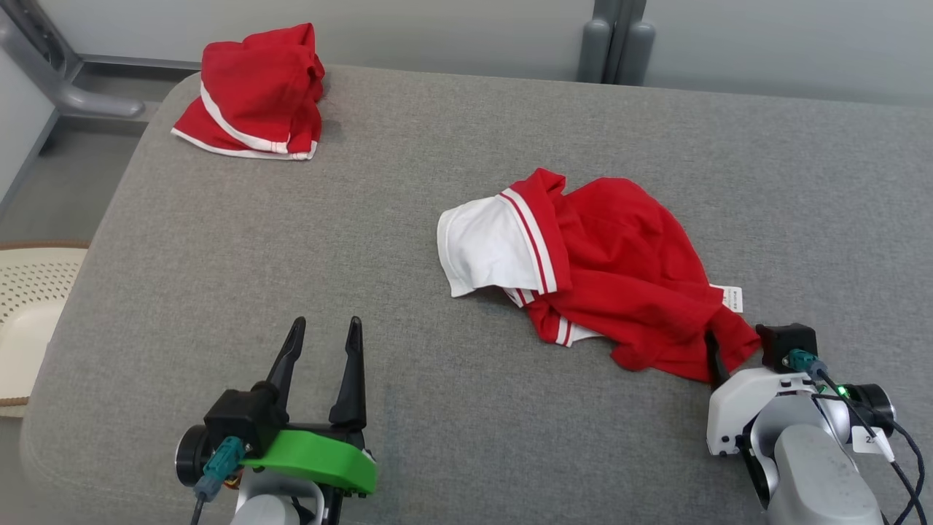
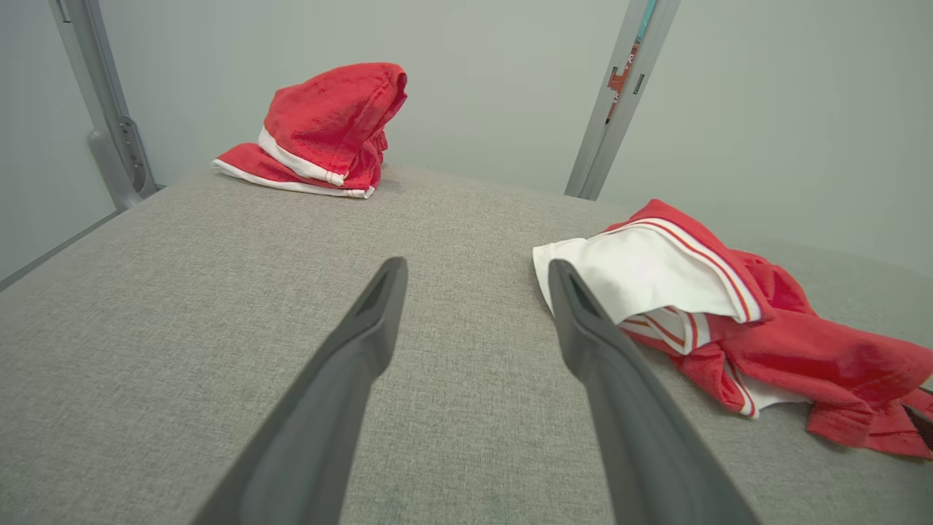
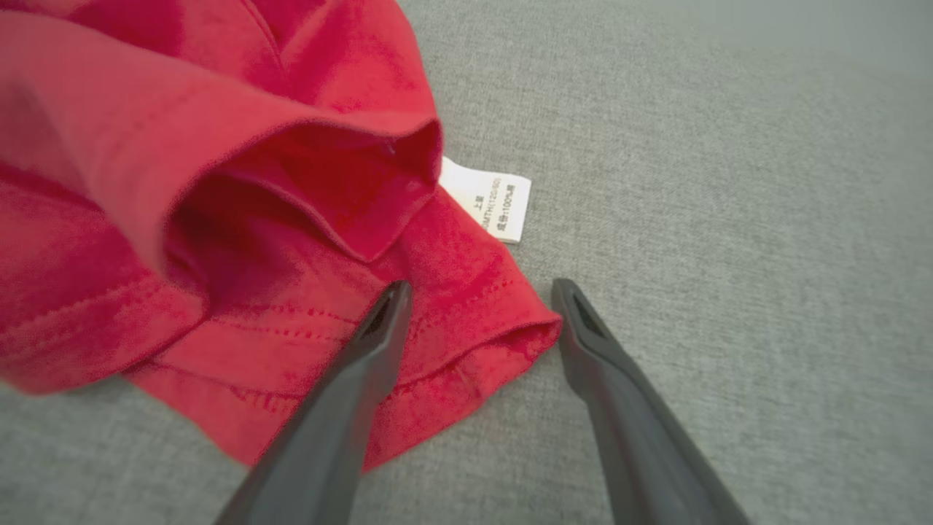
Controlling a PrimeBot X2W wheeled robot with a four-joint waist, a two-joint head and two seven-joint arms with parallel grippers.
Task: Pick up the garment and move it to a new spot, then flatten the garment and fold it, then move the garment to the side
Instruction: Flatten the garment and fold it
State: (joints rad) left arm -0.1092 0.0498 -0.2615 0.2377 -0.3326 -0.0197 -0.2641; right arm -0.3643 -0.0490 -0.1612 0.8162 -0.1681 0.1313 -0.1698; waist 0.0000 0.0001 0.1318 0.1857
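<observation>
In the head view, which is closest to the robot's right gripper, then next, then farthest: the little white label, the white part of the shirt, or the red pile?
1. The white label, just beyond the right gripper, at the right edge of the garment.
2. The white part, on the garment's left side, mid-table.
3. The red pile, at the far left corner of the table.

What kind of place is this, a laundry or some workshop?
Probably a robot test room for folding clothes, not a home: a grey fabric-covered table, plain walls with metal posts, and a crumpled red garment laid out, with a second garment farther back.
</observation>
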